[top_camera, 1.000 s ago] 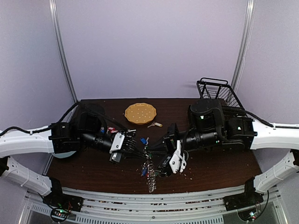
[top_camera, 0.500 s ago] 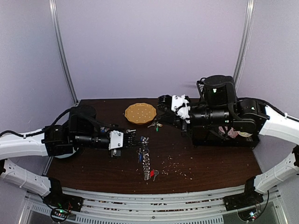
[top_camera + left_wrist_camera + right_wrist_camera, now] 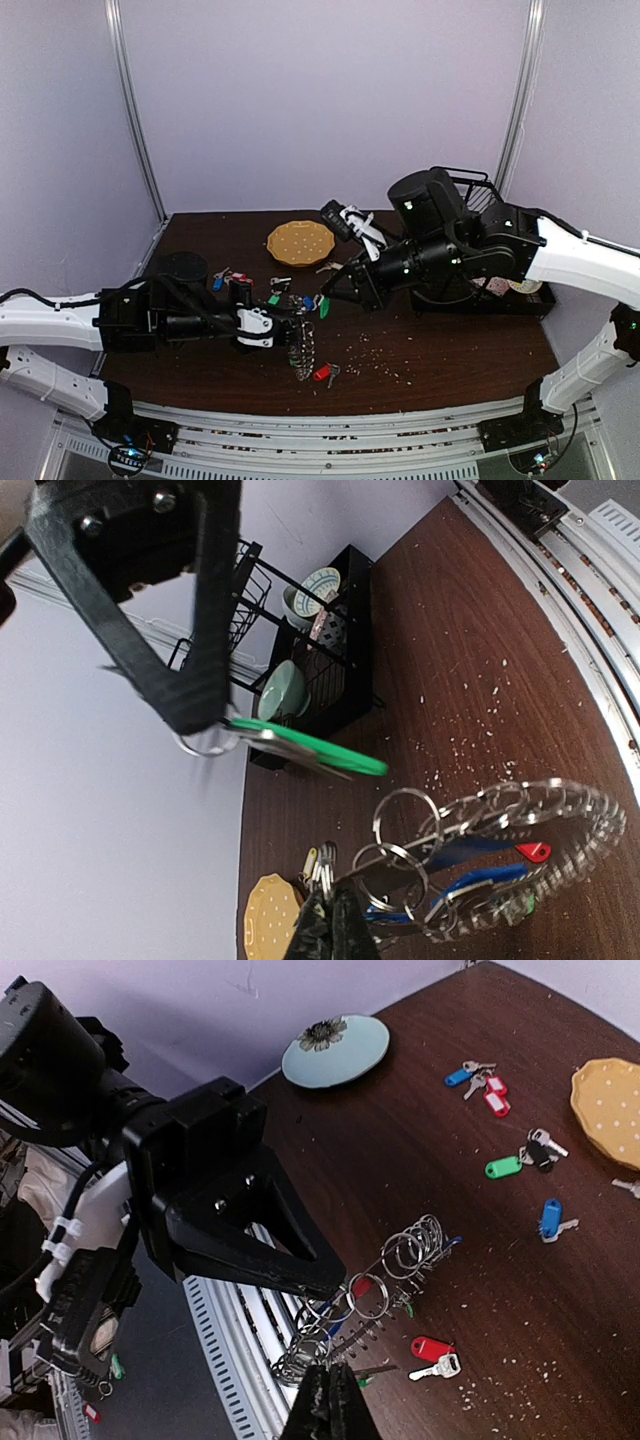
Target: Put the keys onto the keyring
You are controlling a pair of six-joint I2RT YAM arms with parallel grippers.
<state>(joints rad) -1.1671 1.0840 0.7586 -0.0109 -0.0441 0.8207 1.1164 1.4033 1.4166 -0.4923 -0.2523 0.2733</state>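
Threading step: green-tagged key brought up to keyring

Left gripper (image 3: 278,325) is pinched narrow on one loop of the keyring (image 3: 303,348), which trails off its tips. Can't tell if the ring's far end touches the surface (image 3: 450,360). Right gripper (image 3: 327,295) is clamped on the small split ring of a green-tagged key (image 3: 320,752). The key sits above and beyond the left gripper's tips, near the keyring but apart from it.

Judgement: mid-task, with the step in hand being to feed this key onto the wire. The next move likely calls for the right gripper to lower the key's ring to a free loop just ahead of the left gripper, line hole to wire, and push on while the left holds steady. Fine alignment, so slip is likely.

Not yet on: a red-tagged key (image 3: 320,373) just past the keyring's far end, and a blue-tagged key (image 3: 550,1215) out ahead of the right gripper.

Writing: none readable. Tags look blank, no brand marks visible.
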